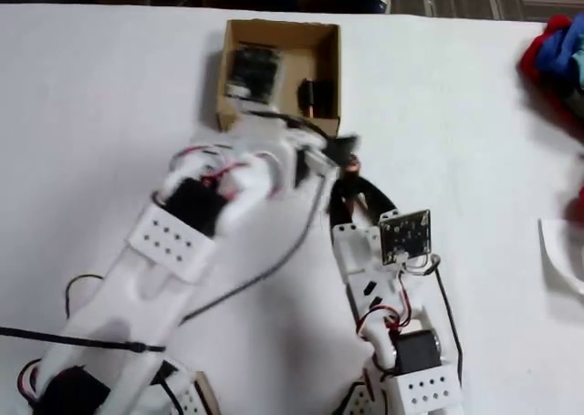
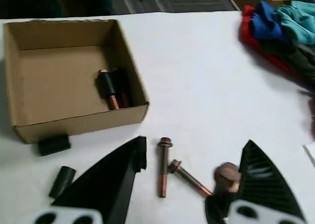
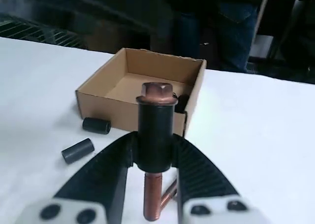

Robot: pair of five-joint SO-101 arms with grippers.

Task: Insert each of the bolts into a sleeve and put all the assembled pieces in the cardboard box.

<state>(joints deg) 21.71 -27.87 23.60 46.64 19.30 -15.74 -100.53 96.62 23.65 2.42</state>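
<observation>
- The right gripper (image 3: 155,145) is clamping an upright sleeve (image 3: 154,120) with a bolt (image 3: 156,92) through it, and the cardboard box (image 3: 123,111) is sitting just beyond its fingertips.
- The left gripper (image 2: 195,144) is hanging spread wide, with two loose bolts (image 2: 164,167) lying between its fingers.

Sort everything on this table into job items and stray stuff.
Job: cardboard box; assembled piece inside it; two loose bolts; two loose sleeves; right claw gripping a sleeved bolt.
Lying about: heap of coloured cloth; white curved thing near the table edge.
</observation>
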